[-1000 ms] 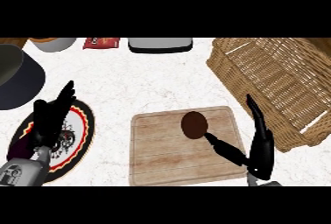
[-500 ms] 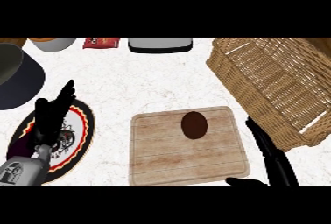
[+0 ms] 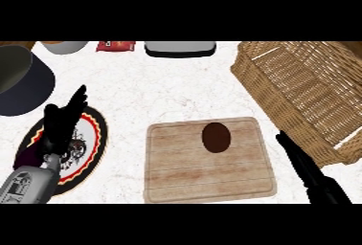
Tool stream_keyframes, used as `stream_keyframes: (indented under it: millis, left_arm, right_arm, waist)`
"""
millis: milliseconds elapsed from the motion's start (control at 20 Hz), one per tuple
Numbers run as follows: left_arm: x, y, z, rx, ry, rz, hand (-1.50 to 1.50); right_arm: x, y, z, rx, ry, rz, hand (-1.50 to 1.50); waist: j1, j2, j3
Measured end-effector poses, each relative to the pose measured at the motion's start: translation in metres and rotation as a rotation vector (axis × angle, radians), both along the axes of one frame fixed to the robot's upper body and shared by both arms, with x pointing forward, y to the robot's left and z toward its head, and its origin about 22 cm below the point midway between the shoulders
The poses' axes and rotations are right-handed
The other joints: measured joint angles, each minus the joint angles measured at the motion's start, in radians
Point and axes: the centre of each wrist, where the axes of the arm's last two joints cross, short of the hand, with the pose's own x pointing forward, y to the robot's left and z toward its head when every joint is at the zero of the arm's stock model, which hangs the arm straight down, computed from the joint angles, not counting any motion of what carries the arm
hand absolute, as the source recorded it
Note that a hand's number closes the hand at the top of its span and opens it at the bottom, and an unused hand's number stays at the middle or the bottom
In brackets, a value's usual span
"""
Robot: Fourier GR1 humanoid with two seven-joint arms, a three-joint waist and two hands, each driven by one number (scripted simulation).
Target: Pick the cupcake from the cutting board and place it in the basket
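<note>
While upright on board (image 3: pixel 205 167), cupcake (image 3: pixel 216 137), long axis near-vertical.

No words, numbers or brand names can be read anywhere. The red packet (image 3: pixel 116 45), lying at the counter's far edge up and left of the board (image 3: pixel 209 161), carries pale marks too small to make out. The plate (image 3: pixel 79 143) left of the board shows a dark figure in its middle, but no lettering is legible.
</note>
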Motion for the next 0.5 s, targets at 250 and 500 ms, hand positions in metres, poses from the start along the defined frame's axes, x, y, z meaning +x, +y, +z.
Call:
stream_keyframes:
  millis: [250,500]
  left_arm:
    - [0.004,-0.007,-0.002,-0.001,0.001,-0.012,0.00]
    - [0.002,-0.001,-0.003,-0.004,-0.003,-0.020,0.00]
  right_arm:
    - [0.003,0.017,0.013,-0.013,-0.023,-0.076,-1.50]
    - [0.007,0.027,0.007,-0.024,-0.042,-0.132,-1.50]
  waist:
    - [0.011,0.002,0.003]
    - [0.015,0.003,0.004]
